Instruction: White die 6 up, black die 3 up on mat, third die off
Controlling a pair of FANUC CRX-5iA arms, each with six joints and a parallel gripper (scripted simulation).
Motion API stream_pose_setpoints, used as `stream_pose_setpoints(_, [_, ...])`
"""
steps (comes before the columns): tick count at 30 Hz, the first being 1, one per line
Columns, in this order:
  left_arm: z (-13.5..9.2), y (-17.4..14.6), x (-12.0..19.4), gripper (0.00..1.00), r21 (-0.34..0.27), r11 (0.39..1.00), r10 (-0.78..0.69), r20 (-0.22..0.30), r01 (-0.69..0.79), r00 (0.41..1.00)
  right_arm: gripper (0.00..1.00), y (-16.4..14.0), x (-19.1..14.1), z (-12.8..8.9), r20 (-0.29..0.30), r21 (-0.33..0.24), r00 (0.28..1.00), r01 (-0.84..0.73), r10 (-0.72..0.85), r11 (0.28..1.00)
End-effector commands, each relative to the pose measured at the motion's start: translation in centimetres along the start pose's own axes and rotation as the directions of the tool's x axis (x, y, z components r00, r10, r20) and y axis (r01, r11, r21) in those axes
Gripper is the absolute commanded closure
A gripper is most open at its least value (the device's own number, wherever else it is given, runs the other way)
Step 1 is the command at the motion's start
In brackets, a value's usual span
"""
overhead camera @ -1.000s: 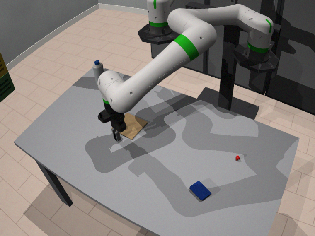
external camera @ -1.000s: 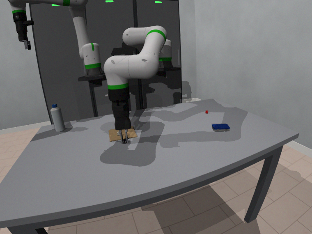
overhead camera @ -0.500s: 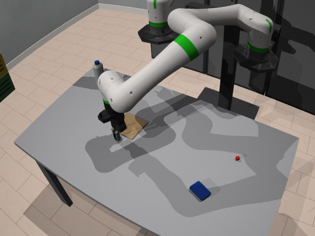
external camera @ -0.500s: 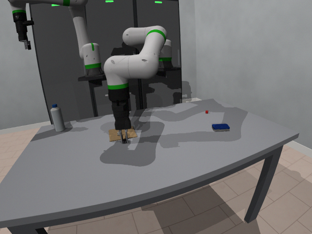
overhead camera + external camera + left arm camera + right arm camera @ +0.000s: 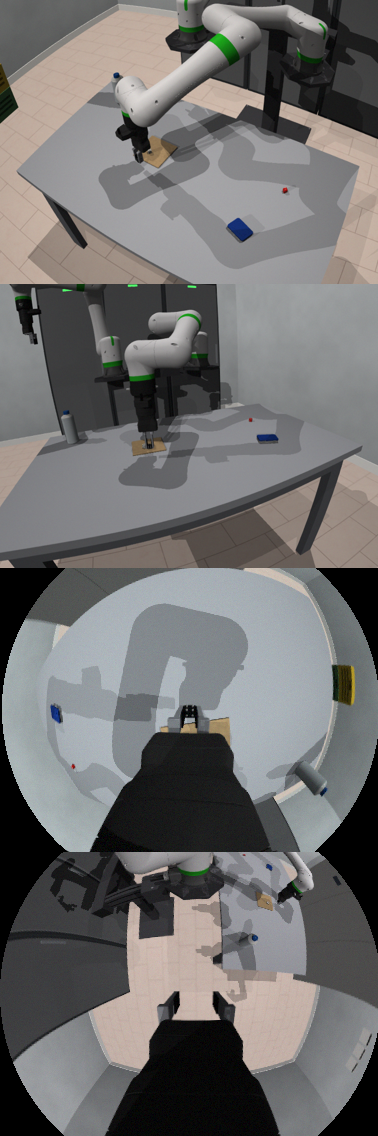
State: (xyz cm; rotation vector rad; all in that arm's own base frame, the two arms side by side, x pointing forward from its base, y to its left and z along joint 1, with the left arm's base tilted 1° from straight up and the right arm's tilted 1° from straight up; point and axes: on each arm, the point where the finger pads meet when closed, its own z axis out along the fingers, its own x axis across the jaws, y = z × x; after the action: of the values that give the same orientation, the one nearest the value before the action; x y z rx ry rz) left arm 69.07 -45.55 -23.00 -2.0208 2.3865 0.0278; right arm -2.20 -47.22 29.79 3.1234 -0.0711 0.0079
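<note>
The black die (image 5: pixel 149 446) (image 5: pixel 189 710) is clasped between the fingertips of our left gripper (image 5: pixel 138 155) (image 5: pixel 149 445) (image 5: pixel 189 712) (image 5: pixel 280 901), which points down, and we see white pips on its dark faces. In the exterior view it appears in front of the tan mat (image 5: pixel 161 152) (image 5: pixel 139 450) (image 5: pixel 220 727) (image 5: pixel 262 898), while in the top view the fingers appear beside the mat's edge; we cannot tell how high it is held. The white die (image 5: pixel 149 151) (image 5: pixel 143 446) rests on the mat, near the gripper, but its top number is too small for us to read. We have the red die (image 5: pixel 284 190) (image 5: pixel 250 419) (image 5: pixel 73 766) on the gray table (image 5: pixel 91 162) (image 5: pixel 91 482) (image 5: pixel 280 643) (image 5: pixel 285 947), well apart from the mat. Near it lies a blue-topped case (image 5: pixel 240 229) (image 5: pixel 267 437) (image 5: pixel 56 713) (image 5: pixel 269 867). A blue-capped bottle (image 5: pixel 114 79) (image 5: pixel 70 429) (image 5: pixel 311 777) (image 5: pixel 253 939) stands upright on the table. Our right gripper (image 5: pixel 33 342) (image 5: pixel 196 998) is wide open and holds nothing, raised well away from the dice.

The left end effector (image 5: pixel 138 157) (image 5: pixel 149 446) (image 5: pixel 189 712) (image 5: pixel 278 902) has risen from where it was half a second ago, and the black die (image 5: pixel 149 446) (image 5: pixel 190 711) between its fingers has gone up with it. In the exterior view, the die showed below the near edge of the mat (image 5: pixel 162 154) (image 5: pixel 139 451) (image 5: pixel 220 727) (image 5: pixel 262 902); now it appears against the mat. The left arm's elbow and wrist are higher too, and its shadow (image 5: pixel 120 195) (image 5: pixel 170 479) reaches slightly farther toward the near side of the surface (image 5: pixel 60 171) (image 5: pixel 91 503) (image 5: pixel 285 643) (image 5: pixel 285 952). From the top, the white die (image 5: pixel 149 151) (image 5: pixel 143 446) has come into sight beside the end effector.
</note>
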Motion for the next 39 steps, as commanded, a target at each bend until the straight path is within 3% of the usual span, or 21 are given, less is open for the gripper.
stream_pose_setpoints(1, [-2.4,-0.2,0.1,0.66,0.005,1.0,0.0,-0.003,0.0,1.0,0.0,0.0,0.0,-0.1,0.0,-0.002,1.0,0.0,0.0,1.0])
stream_pose_setpoints(8, [-6.0,-0.2,0.1,0.66,0.005,1.0,0.0,-0.003,0.0,1.0,0.0,0.0,0.0,-0.1,0.0,-0.002,1.0,0.0,0.0,1.0])
stream_pose_setpoints(24, [-6.2,-0.2,-0.1,0.66,0.005,1.0,-0.02,-0.003,0.02,1.0,0.0,0.0,0.0,-0.1,0.0,-0.002,1.0,0.0,0.0,1.0])
stream_pose_setpoints(32, [-6.2,-0.4,-1.1,0.66,0.004,0.984,-0.178,-0.003,0.178,0.984,0.0,0.0,0.0,-0.1,0.0,-0.002,1.0,0.0,0.0,1.0])
stream_pose_setpoints(36, [-6.1,-0.5,-2.5,0.66,0.003,0.925,-0.38,-0.004,0.38,0.925,0.0,0.0,0.0,-0.1,0.0,-0.002,1.0,0.0,0.0,1.0])
stream_pose_setpoints(39, [-6.1,-0.5,-3.0,0.66,0.003,0.892,-0.453,-0.004,0.453,0.892,0.0,0.0,0.0,-0.1,0.0,-0.002,1.0,0.0,0.0,1.0])
